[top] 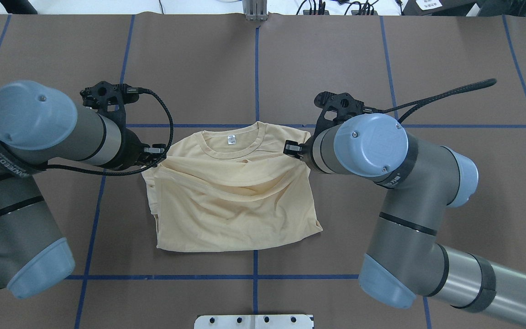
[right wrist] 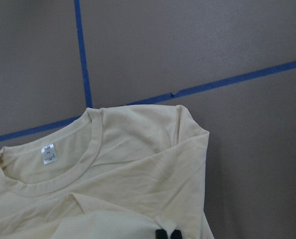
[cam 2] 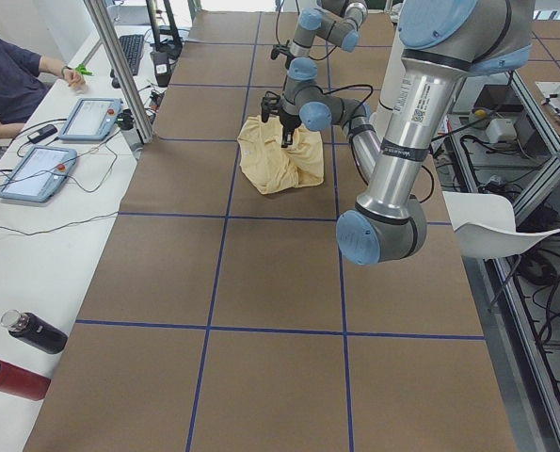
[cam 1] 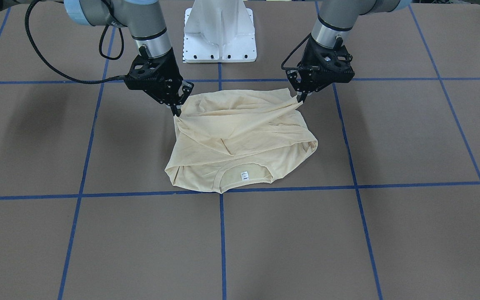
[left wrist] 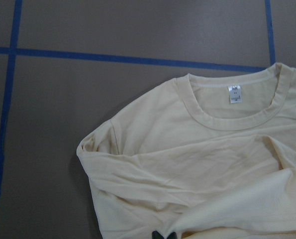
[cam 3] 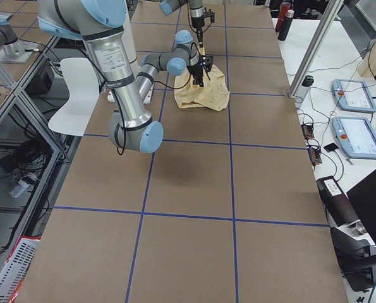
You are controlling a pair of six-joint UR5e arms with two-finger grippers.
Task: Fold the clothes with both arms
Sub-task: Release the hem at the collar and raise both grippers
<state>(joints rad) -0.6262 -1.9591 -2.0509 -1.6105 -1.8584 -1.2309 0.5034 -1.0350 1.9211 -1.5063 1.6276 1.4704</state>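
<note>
The pale cream-yellow shirt lies in the middle of the brown table, its collar and white neck label on the side away from the robot. The print is hidden. My left gripper is shut on one corner of the shirt's lifted edge. My right gripper is shut on the other corner. Both hold the fabric a little above the table, stretched between them over the lower layer. In the left wrist view the fingertips pinch the cloth below the collar. In the right wrist view the fingertips do the same.
Blue tape lines mark a grid on the table. The white pedestal base stands behind the shirt. A person sits at a side bench with tablets. Two bottles stand there; a white chair stands beside the table.
</note>
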